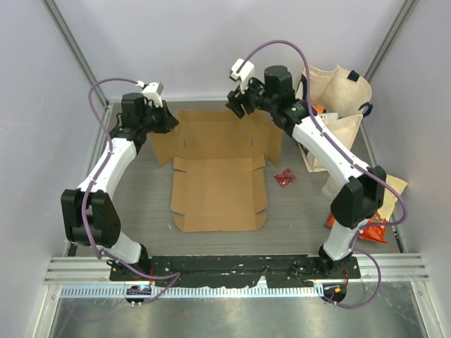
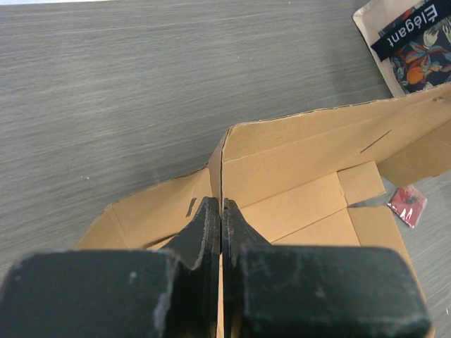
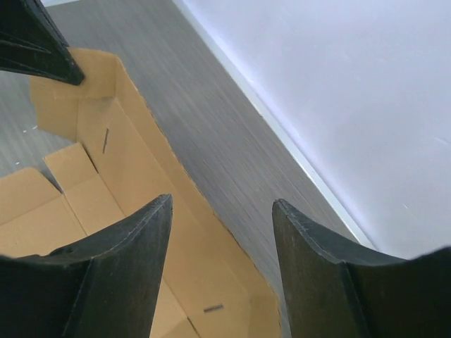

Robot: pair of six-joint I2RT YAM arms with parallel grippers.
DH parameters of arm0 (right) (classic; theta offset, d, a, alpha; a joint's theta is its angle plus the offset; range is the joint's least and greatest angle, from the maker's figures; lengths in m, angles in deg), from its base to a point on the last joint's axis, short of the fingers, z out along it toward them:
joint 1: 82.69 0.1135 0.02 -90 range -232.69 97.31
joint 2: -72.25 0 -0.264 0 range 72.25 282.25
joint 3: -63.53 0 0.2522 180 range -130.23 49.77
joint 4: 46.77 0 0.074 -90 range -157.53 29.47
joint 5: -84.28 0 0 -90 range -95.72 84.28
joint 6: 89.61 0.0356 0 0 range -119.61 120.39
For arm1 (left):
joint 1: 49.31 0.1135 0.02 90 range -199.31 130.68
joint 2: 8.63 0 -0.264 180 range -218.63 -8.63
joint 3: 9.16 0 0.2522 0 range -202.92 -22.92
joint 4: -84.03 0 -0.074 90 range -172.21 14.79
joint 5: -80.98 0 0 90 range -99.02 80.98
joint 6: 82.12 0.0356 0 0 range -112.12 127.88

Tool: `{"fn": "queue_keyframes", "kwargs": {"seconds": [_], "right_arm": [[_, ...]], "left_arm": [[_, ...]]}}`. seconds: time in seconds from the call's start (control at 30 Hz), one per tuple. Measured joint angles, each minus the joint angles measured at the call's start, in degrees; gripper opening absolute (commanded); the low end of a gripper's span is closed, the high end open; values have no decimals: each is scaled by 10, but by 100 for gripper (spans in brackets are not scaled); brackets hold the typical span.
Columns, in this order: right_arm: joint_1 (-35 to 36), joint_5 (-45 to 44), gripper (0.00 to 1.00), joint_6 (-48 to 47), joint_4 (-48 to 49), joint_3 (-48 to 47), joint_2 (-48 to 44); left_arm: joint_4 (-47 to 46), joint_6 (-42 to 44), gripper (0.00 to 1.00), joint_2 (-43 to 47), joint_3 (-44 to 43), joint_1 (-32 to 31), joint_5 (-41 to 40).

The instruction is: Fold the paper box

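The paper box (image 1: 218,193) is a brown die-cut cardboard sheet lying flat mid-table, with its far panel (image 1: 218,137) tilted up. My left gripper (image 1: 169,124) sits at the panel's far left corner. In the left wrist view its jaws (image 2: 222,208) are pressed shut on the thin cardboard edge (image 2: 296,162). My right gripper (image 1: 238,105) hovers above the panel's far edge, right of centre. Its fingers (image 3: 220,211) stand wide apart with nothing between them, and the cardboard (image 3: 91,127) lies below them, apart from them.
A cream canvas tote bag (image 1: 338,98) stands at the back right. A small red packet (image 1: 285,177) lies just right of the box. An orange snack bag (image 1: 373,227) lies by the right arm's base. A printed bag (image 2: 412,42) shows in the left wrist view. Walls close in on three sides.
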Motion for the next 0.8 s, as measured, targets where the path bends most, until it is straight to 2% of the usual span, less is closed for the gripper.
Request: {"fn": "queue_keyframes", "kwargs": {"seconds": [0.13,0.33,0.57,0.73,0.8], "right_arm": [[13,47,61,-18,-47,-70,68],[48,74,58,-39,-98,-111,129],[63,86,46,-58,-135,-177,190],[60,86,46,-73,-154,-195,209],[60,82,53,-77,-158,-195,211]], "left_arm": [[8,0,0,12,9,-10,-2],[14,5,0,12,9,-23,-5],[18,16,0,27,19,-26,-9],[20,22,0,30,20,-31,-15],[21,26,0,30,21,-35,-19]]}}
